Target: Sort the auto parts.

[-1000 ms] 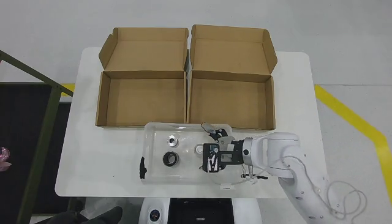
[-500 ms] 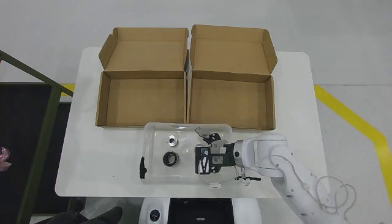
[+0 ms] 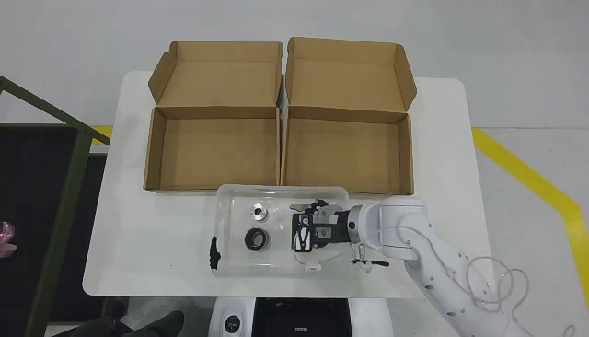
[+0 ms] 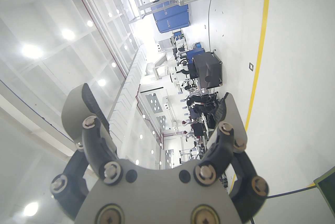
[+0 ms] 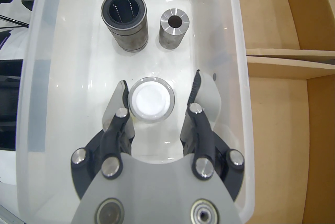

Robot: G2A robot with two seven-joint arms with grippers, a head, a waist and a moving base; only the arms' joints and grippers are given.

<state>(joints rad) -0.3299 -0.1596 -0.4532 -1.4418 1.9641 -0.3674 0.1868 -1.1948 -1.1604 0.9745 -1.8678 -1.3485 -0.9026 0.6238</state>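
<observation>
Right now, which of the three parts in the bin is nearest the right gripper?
The white round part, between the right gripper's open fingers; the dark bearing and silver sleeve stand farther off.

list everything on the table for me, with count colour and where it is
table: 1, white, under everything
cardboard boxes: 2, brown, lids open, side by side at the far side
bin: 1, clear plastic, near edge in front of the boxes
large cylinder: 1, dark grey, upright in the bin
small cylinder: 1, silver, upright beside the large one
round cap: 1, white, in the bin
right pincer: 1, grey, open, inside the bin around the cap
left pincer: 1, grey, open, facing the room
</observation>
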